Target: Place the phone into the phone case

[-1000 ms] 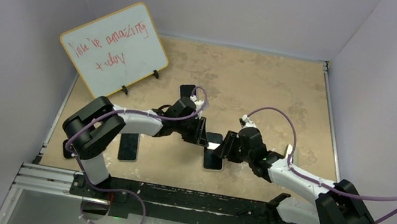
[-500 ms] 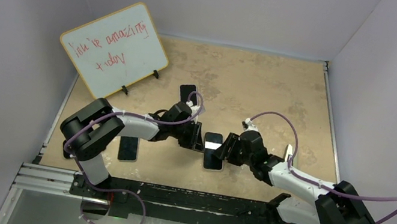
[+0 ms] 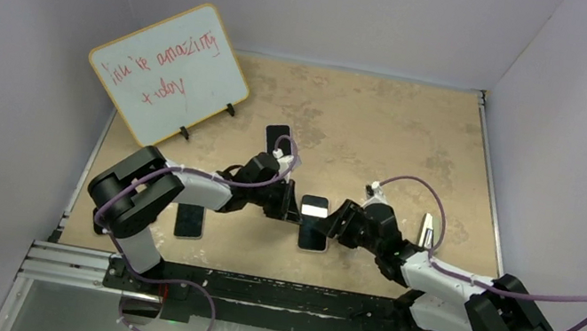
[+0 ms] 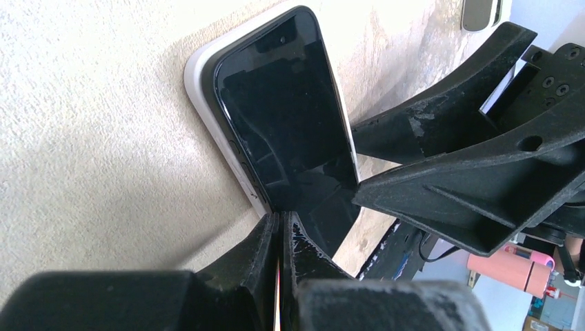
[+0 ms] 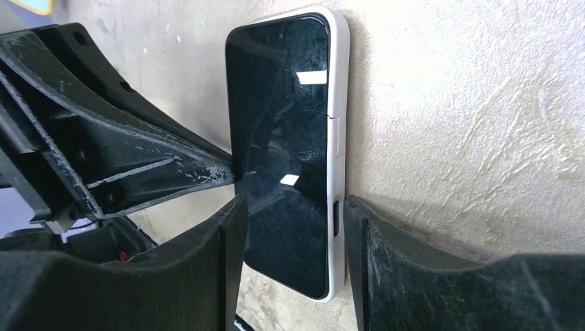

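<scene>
Left gripper (image 3: pixel 292 207) pulled nearer; whiteboard (image 3: pixel 168 73) reads "amazing".

My left arm has sunk toward the counter (image 3: pixel 386 127) and drawn back, so the other phone (image 3: pixel 277 137) at the far side, half hidden under my elbow a second ago, now shows a little more. My left hand (image 3: pixel 294 207) has slid nearer along the left edge of the phone (image 3: pixel 314 223). My right wrist has turned and shifted right, its cable (image 3: pixel 413 182) loop lies flatter, and my right hand (image 3: pixel 334 224) stays beside the phone.
</scene>
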